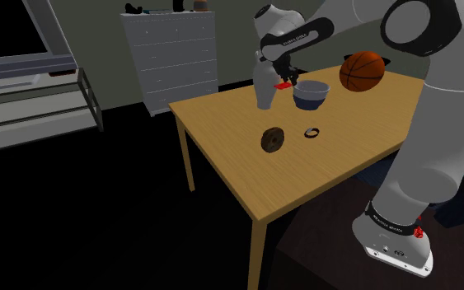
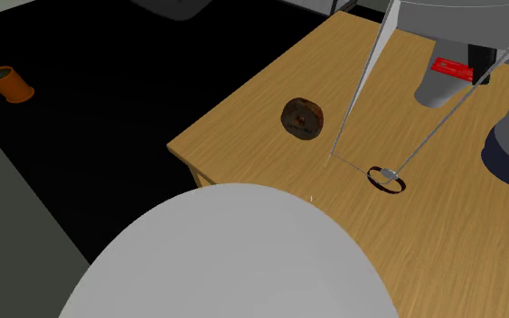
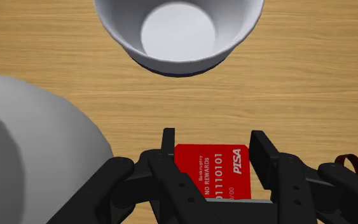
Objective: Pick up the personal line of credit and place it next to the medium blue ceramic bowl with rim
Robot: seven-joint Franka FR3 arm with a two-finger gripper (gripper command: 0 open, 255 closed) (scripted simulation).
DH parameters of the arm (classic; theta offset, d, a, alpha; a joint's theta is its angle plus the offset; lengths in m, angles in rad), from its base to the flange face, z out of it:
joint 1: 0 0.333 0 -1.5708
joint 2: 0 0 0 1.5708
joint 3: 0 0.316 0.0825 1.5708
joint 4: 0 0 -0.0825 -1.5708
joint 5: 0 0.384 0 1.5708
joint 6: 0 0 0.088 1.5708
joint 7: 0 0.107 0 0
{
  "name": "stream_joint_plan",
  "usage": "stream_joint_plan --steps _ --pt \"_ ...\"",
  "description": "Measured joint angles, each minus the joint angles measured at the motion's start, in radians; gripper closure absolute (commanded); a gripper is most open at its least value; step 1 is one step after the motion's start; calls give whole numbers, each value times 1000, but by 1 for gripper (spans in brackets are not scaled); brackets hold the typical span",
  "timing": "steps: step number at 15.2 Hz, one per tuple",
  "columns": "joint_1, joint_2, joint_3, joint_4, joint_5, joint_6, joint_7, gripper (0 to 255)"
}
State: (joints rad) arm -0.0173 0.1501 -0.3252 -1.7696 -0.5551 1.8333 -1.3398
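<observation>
Pinching a flat red card (image 3: 212, 168), the gripper (image 3: 213, 141) hovers above wood-grain tabletop (image 3: 311, 76) near the round bowl (image 3: 179, 32)

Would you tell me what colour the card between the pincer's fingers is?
The card is red with white print; wrist view shows it best.

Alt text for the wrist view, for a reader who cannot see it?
The all-black two-finger gripper clasps a red card with white print over a wooden table. Beyond it stands an empty round bowl, white inside, dark blue outside; a large pale grey rounded object lies beside the gripper.
</observation>
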Motion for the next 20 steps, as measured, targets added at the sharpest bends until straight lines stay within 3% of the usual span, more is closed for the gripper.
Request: stream_joint_plan --steps 20 --pt "-14 91 -4 -145 -19 210 111 255"
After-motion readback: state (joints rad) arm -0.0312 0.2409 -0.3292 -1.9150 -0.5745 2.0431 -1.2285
